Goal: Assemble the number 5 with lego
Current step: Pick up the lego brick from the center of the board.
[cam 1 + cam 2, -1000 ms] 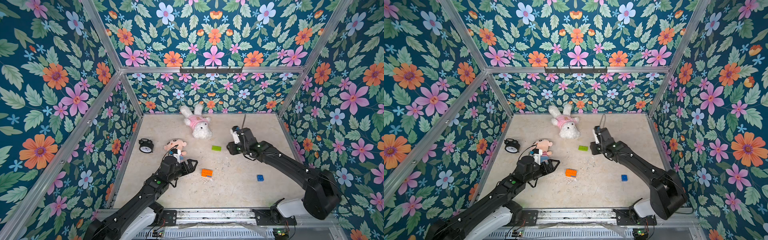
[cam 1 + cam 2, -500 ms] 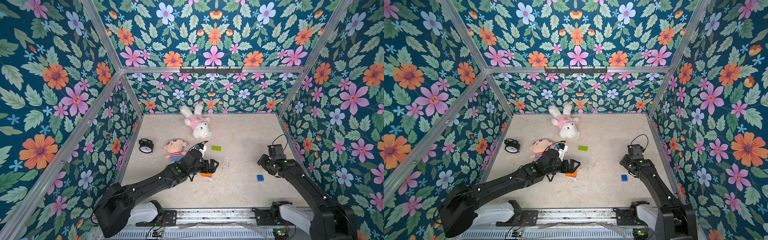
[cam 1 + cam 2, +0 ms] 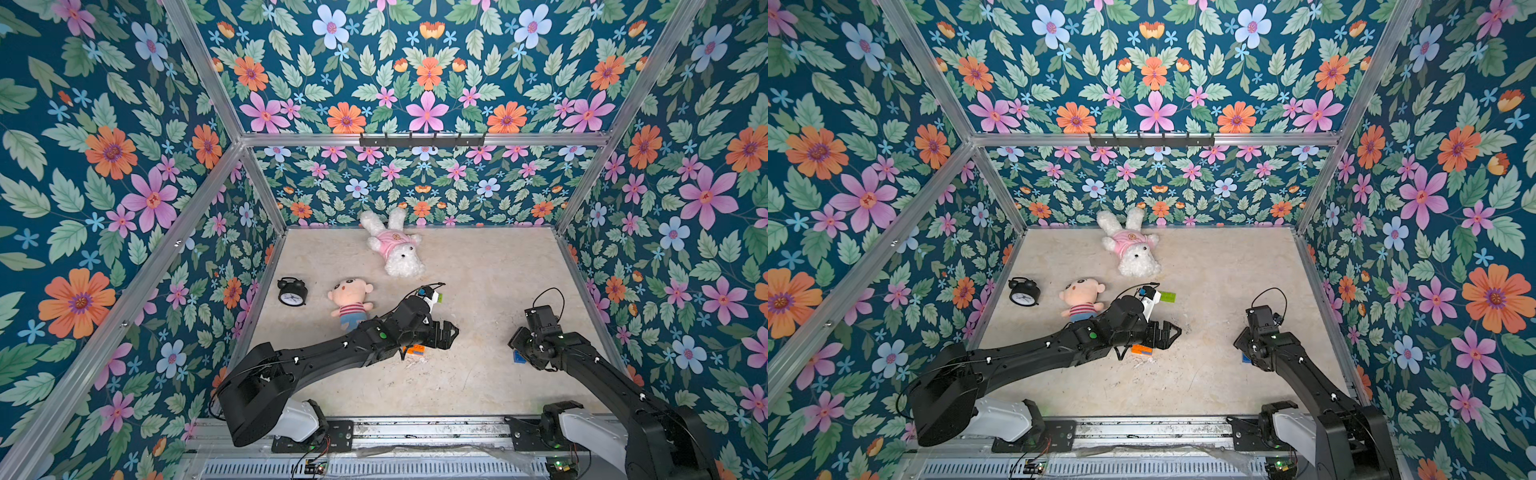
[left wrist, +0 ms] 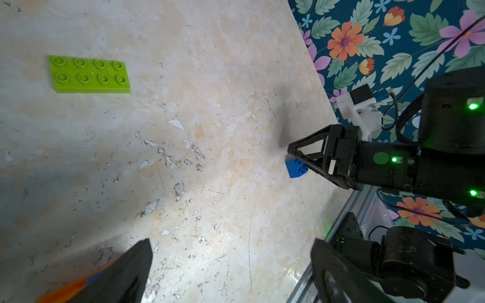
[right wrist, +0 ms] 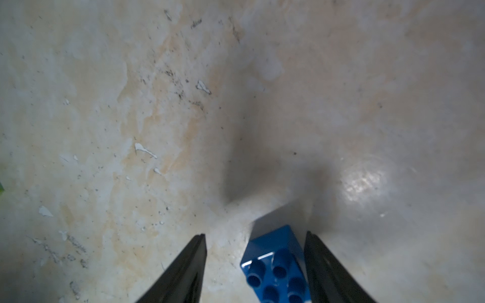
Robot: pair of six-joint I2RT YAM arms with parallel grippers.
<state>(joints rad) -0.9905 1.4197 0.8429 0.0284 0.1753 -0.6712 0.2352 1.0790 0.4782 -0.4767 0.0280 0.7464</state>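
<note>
Wide-open left jaws hold nothing and hang low over the orange brick [image 3: 415, 351]. It sits on the tabletop [image 3: 490, 257] near the striped doll [image 3: 350, 300], on the doll's side away from the alarm clock [image 3: 292, 292] and a bit closer to the robot. It's mostly hidden under the arm, so I can't tell if there's contact. In the left wrist view a sliver of blue shows against the orange. The green brick [image 3: 1168, 296] lies flat, studs up, just past the doll on that same side, untouched. The blue brick [image 5: 275, 262] is well apart from the doll, far off on the same side. Partly open right jaws straddle it: one finger [image 5: 328, 267] is against its side, the other is clear with a gap, so no squeeze. The white plush bunny [image 3: 395, 249] lies beyond the doll, farther from the robot. The number 5 is not built; green and blue lie apart from the orange.
</note>
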